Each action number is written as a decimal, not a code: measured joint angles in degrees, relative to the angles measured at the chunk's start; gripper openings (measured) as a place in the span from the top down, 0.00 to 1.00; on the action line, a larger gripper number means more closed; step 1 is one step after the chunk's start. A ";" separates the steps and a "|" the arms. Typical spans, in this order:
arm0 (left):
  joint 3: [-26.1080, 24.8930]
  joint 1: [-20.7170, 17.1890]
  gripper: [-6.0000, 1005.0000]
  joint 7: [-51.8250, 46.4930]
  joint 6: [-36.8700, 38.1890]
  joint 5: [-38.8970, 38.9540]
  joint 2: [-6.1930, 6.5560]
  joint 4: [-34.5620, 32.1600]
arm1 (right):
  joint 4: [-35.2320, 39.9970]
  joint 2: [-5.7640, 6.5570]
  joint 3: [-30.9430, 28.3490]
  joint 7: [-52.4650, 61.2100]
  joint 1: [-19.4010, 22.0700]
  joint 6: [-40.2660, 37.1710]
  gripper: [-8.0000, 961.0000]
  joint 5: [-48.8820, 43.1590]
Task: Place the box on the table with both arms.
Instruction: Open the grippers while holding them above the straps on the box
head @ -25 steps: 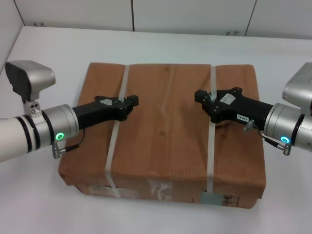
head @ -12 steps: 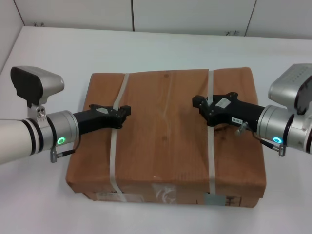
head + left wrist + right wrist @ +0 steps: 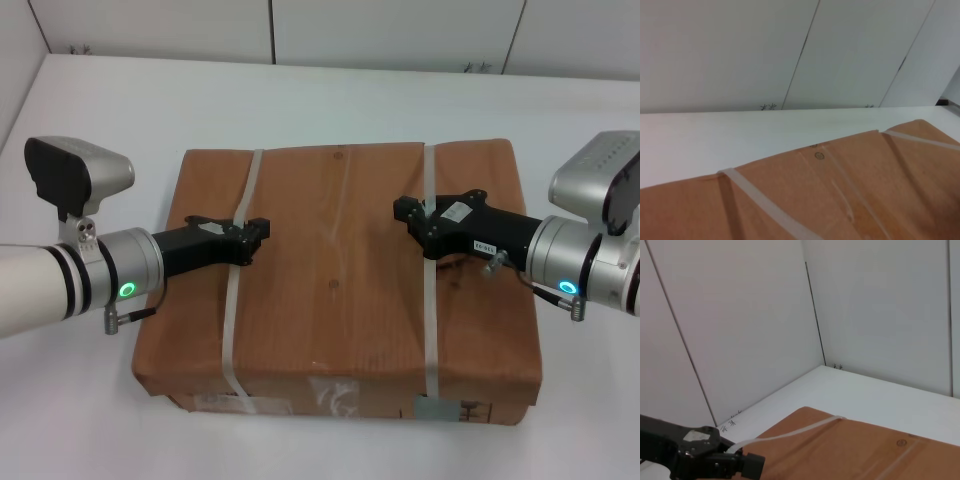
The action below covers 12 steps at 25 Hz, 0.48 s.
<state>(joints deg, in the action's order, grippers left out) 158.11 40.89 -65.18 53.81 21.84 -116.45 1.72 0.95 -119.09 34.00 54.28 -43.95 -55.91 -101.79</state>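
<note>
Box [image 3: 335, 280] lies flat on the white tabletop [image 3: 330, 95], long side across the head view, labelled and taped side wall facing the robot. Two whitish straps run front to back over the lid: left strap [image 3: 236, 300] and right strap [image 3: 428, 280]. Left gripper [image 3: 258, 235] reaches in over the box's left edge and sits right at the left strap, low over the lid; its black body overlaps the strap, and the jaws are shut, but whether they pinch the strap cannot be told from here. Right gripper [image 3: 405, 212] comes in over the box's right edge, its tip just inside the right strap, body crossing that strap; jaws shut too, whether on the strap cannot be told. Both arms show a ring light near the wrist, green on the left and blue on the right, the left arm [image 3: 60, 285] off the box's left side, the right arm [image 3: 590, 265] off its right side. Left wrist view: box lid [image 3: 840, 195] with a strap [image 3: 765, 207] slanting across it, tabletop and wall panels beyond. Right wrist view: box's far corner [image 3: 855, 450], a strap [image 3: 790, 434] curving over the edge, and the left gripper [image 3: 747, 465] in the distance at that strap.
</note>
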 joint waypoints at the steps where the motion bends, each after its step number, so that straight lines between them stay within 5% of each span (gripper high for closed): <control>1: 0.00 0.00 0.98 0.00 -0.01 0.00 0.00 0.00 | 0.00 0.00 -0.05 0.00 0.00 -0.02 0.91 0.00; 12: 0.00 -0.28 0.98 -0.07 -0.10 0.19 0.00 0.04 | -0.49 0.00 -0.52 2.50 -0.04 -0.12 0.90 0.40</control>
<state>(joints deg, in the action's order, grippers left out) 158.11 40.61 -65.25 53.70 22.03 -116.45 1.76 0.46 -119.09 33.49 56.77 -43.99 -56.04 -101.39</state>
